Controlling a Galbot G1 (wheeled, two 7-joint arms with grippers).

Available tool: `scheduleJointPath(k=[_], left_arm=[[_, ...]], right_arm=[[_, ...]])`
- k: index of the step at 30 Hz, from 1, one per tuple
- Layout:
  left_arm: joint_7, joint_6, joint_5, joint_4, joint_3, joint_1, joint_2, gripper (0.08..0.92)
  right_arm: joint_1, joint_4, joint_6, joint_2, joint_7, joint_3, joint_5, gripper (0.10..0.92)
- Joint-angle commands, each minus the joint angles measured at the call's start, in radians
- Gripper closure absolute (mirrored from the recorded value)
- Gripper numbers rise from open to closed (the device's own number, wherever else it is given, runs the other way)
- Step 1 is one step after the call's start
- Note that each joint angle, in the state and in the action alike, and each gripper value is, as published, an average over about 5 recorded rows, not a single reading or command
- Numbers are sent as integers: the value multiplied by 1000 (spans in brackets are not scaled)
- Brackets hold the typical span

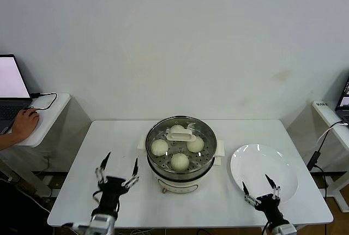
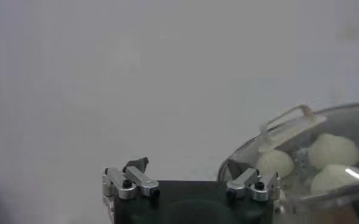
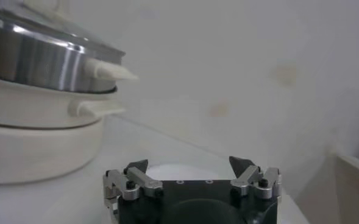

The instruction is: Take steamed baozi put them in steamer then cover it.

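Baozi (image 1: pixel 160 147), smooth cream-white rounds, sit inside the steamer (image 1: pixel 181 168) at the centre of the head view; 3 show plainly through the glass, and a 4th at the back is mostly hidden behind the white bar handle of the cover (image 1: pixel 199 131). That clear, metal-rimmed lid rests on the shiny steel pot, which stands on a white base on the white table (image 1: pixel 82 191). In the left wrist view the pot is cut off at the right edge, with the buns blurred through the lid. The left gripper (image 1: pixel 118 168) hangs at lower left of the head view, beside the pot, jaws spread wide and holding nothing. The right gripper (image 1: pixel 258 187) sits at lower right, over the near rim of a flat white plate (image 1: pixel 256 161), jaws likewise apart and empty. At the far left edge a person's hand (image 1: pixel 23 126) rests by a laptop (image 1: pixel 11 85), both partly cut off.
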Motion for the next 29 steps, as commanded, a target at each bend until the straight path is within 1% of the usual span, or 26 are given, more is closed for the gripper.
scheduleJointPath(k=[1,10,18,29], left_arm=[[-45,-178,-340,6,-116,237,-36,177],[12,-167,-354,11,-101,296,-47,177],[31,-151,-326,35,-105,303,-61,177],[58,-135,-300,56,-109,309,-51,177]], right_arm=[[-136,58,2,-27,-21,-22,131,203],[-184,82,2,-26,-19,-29,148,203],[-186,108,-17,-27,-9,-61,145,202],[-200,125,-24,-27,2,-76,132,202]])
